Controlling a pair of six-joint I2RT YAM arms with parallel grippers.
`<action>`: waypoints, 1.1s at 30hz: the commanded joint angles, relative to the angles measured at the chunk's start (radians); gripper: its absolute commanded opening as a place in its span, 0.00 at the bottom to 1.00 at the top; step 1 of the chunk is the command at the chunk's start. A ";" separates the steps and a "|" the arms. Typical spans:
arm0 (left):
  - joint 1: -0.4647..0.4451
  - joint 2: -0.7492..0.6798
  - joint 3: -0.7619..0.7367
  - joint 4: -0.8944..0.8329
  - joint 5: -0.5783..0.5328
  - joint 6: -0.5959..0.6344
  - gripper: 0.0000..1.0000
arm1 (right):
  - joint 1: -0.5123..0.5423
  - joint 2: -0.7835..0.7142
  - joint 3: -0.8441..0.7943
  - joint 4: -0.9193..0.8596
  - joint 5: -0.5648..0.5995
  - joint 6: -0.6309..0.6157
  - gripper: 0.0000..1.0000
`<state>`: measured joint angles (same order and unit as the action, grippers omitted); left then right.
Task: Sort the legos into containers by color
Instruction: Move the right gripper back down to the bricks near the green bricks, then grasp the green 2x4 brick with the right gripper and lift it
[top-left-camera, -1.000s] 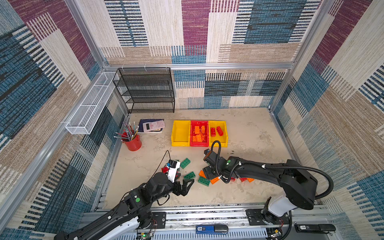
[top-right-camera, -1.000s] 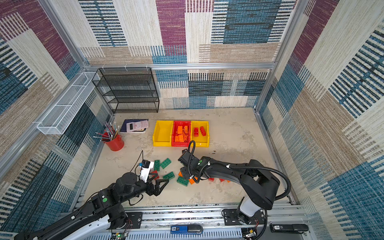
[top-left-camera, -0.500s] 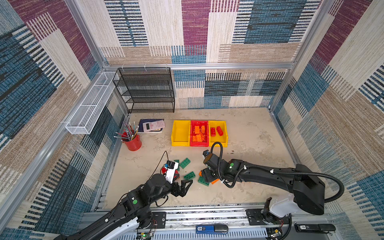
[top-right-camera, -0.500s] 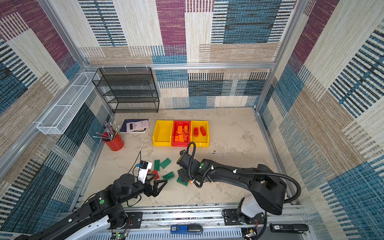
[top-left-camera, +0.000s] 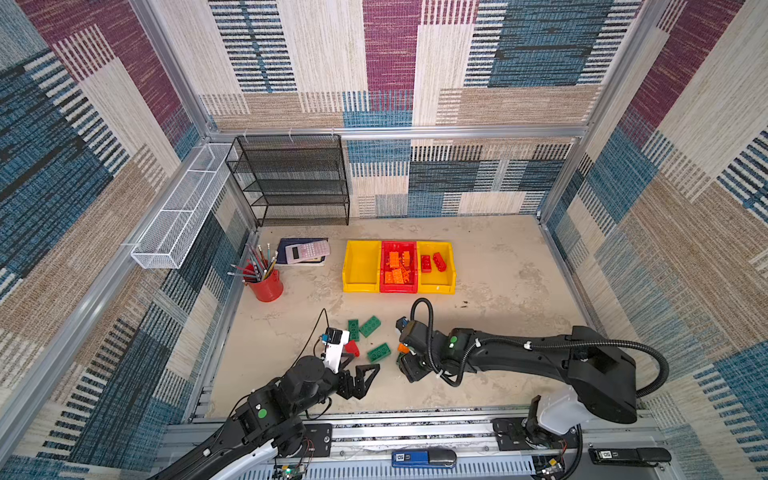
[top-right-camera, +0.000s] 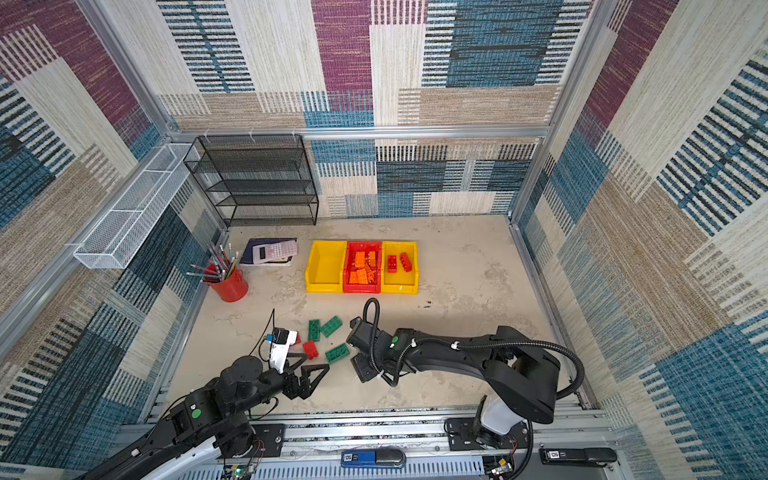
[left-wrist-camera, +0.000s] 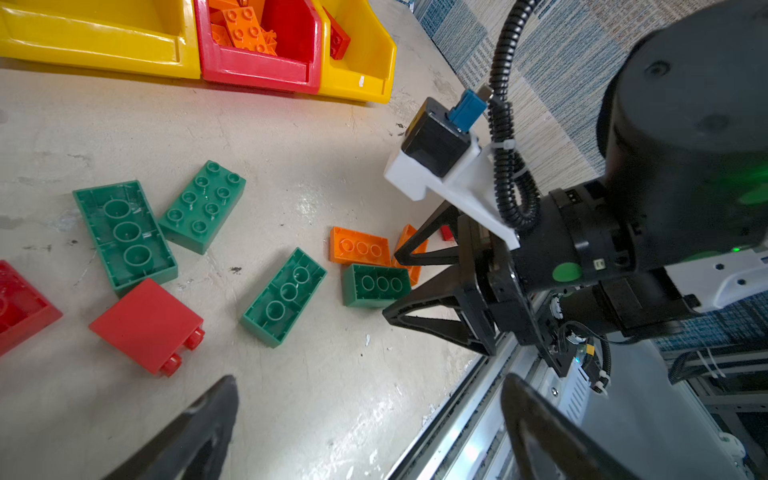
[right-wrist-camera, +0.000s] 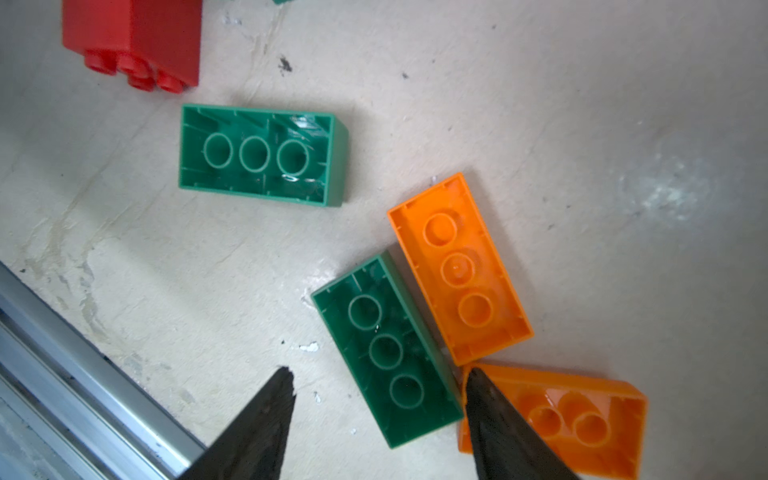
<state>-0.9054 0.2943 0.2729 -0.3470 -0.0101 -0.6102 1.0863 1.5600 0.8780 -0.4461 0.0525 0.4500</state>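
My right gripper (right-wrist-camera: 378, 376) is low over the tabletop (top-left-camera: 498, 332) near the front edge. Its jaws are apart and straddle a green brick (right-wrist-camera: 386, 349), which lies hollow side up on the tabletop. One fingertip (right-wrist-camera: 478, 386) is close against the brick's long side, though I cannot tell whether it touches. The opposite fingertip stands clear of the brick.

An orange brick (right-wrist-camera: 459, 270), also hollow side up, lies along the same long side of the green brick, touching it. A second orange brick (right-wrist-camera: 582, 419) sits partly behind the near fingertip. A second green brick (right-wrist-camera: 262, 153) lies apart from these, and beyond it a red brick (right-wrist-camera: 133, 37) rests on its side.

My left gripper (top-left-camera: 361, 376) hovers over the front edge, left of the right gripper, with its jaws spread wide and nothing between them. Just past it, in both top views, a green pair (top-left-camera: 370, 326) lies side by side.

Toward the middle of the tabletop three bins stand in a row, wall to wall. They are the left yellow bin (top-left-camera: 361, 266), the red bin (top-left-camera: 398, 289) holding sorted orange bricks (top-left-camera: 398, 266), and the right yellow bin (top-left-camera: 436, 289) holding two red bricks (top-left-camera: 432, 262).

A pencil cup (top-left-camera: 268, 286) stands by the left edge, with a calculator (top-left-camera: 307, 250) behind it. A black rack (top-left-camera: 291, 183) fills the rear left corner.
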 joint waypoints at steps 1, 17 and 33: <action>0.000 -0.006 -0.003 -0.019 -0.012 -0.028 0.99 | 0.000 0.022 0.010 0.042 0.019 -0.028 0.67; 0.000 -0.015 -0.009 -0.028 -0.014 -0.025 0.99 | 0.000 0.072 0.034 0.023 0.006 -0.016 0.47; 0.000 -0.081 -0.008 -0.073 -0.054 -0.020 0.99 | -0.012 0.100 0.122 0.002 0.050 -0.026 0.26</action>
<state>-0.9054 0.2214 0.2588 -0.3946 -0.0296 -0.6174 1.0851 1.6752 0.9733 -0.4538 0.0772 0.4255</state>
